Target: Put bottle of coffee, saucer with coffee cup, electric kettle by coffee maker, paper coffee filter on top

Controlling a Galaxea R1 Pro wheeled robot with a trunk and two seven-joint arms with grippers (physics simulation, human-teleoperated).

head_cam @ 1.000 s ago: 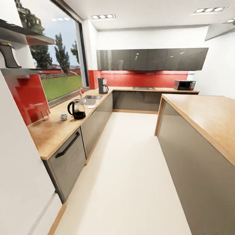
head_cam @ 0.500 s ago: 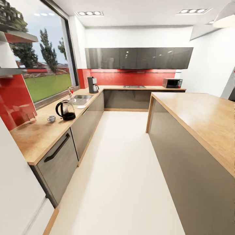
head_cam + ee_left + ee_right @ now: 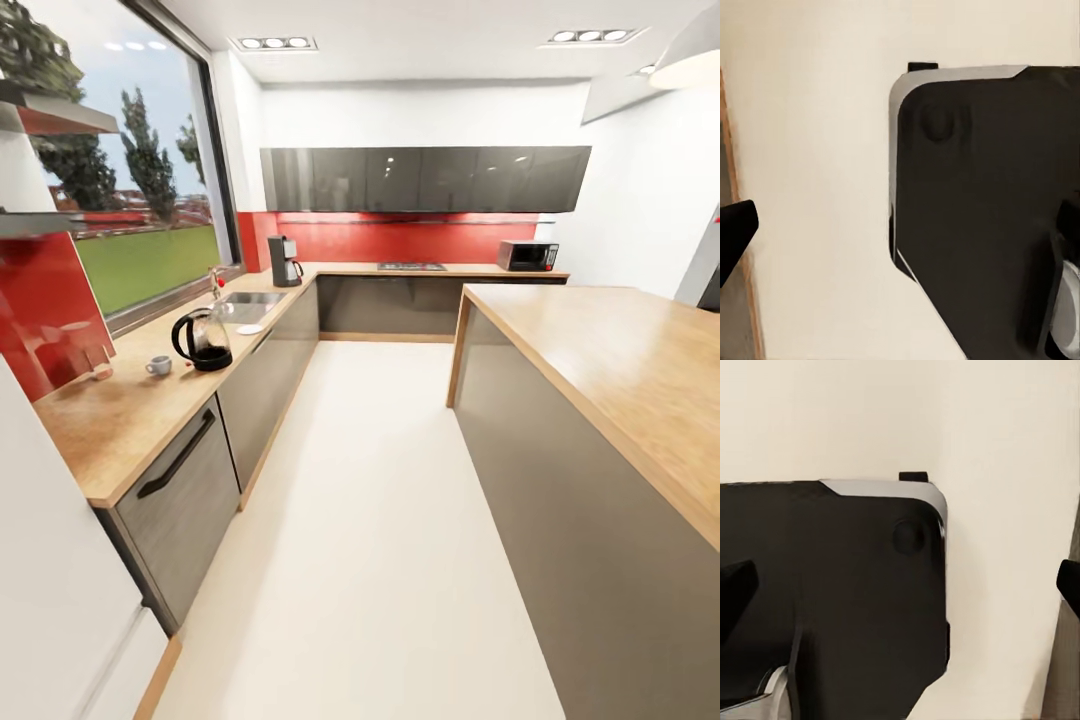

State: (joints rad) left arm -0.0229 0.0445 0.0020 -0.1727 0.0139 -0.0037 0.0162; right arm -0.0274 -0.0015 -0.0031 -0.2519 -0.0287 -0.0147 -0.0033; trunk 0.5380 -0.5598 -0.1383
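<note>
The coffee maker (image 3: 285, 261) stands in the far corner of the countertop (image 3: 110, 425), past the sink. The dark glass electric kettle (image 3: 205, 341) sits on the left run of the worktop. The small white coffee cup (image 3: 159, 366) is just to its left, and the saucer (image 3: 250, 328) lies flat beyond it near the sink. The bottle of coffee and the paper coffee filter are out of view. Both wrist views look down at the floor and the robot's black base. My left gripper (image 3: 900, 225) and right gripper (image 3: 900, 585) are open, with nothing between the fingertips.
A steel sink (image 3: 252, 299) is set into the left counter. A long island (image 3: 620, 350) runs along the right, with a pale floor aisle (image 3: 370, 500) between it and the grey cabinets. A microwave (image 3: 527, 256) sits on the back counter. A shelf edge (image 3: 55, 115) juts out at top left.
The whole head view has swung to the right and slightly up over the last second, so the camera moved. The kettle, cup and coffee maker stay in place on the counter.
</note>
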